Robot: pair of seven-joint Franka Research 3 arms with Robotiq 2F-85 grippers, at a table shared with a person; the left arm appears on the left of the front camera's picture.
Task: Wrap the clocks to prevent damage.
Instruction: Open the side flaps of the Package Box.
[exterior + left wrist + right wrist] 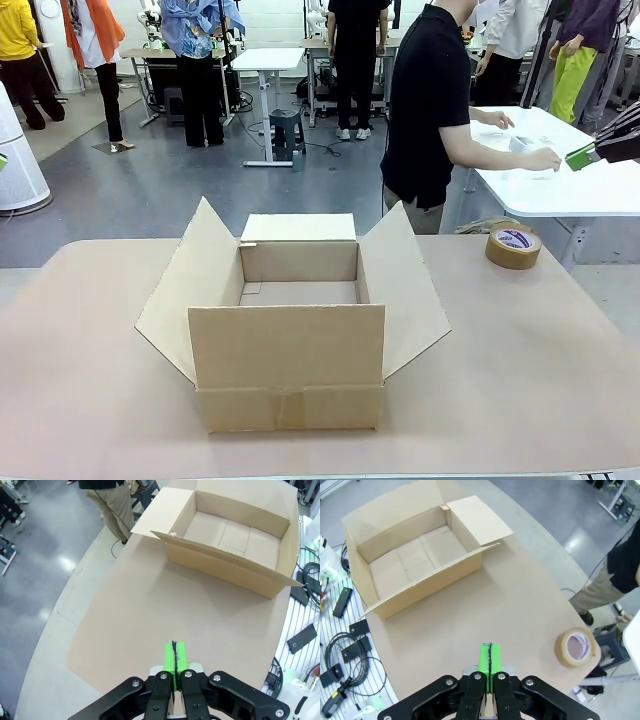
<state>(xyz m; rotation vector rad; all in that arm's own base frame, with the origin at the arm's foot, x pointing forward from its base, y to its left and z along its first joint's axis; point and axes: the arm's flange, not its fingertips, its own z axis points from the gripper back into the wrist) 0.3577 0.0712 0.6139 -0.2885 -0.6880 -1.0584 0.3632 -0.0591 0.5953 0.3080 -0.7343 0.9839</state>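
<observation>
An open cardboard box stands in the middle of the table in the front view, all four flaps spread out; the part of its floor that shows is bare. A roll of brown tape lies flat to the right of the box, well apart from it, near the far edge. At the upper right of that frame the right gripper hangs high above the table, its green pads pressed together with nothing between them. Just left of it a person in a black shirt stands behind the table, turned to the right, with both hands reaching over a white table farther back. What lies under those hands is too small to tell. In the left wrist view the left gripper rises from the bottom edge, clenched, pad against pad and empty, over bare tabletop; the box sits in the upper right of the frame and the person's legs stand at the top left. In the right wrist view the right gripper's pads meet the same way at the bottom centre, the box lies at the upper left, and the tape lies at the lower right, close to the table's edge.
</observation>
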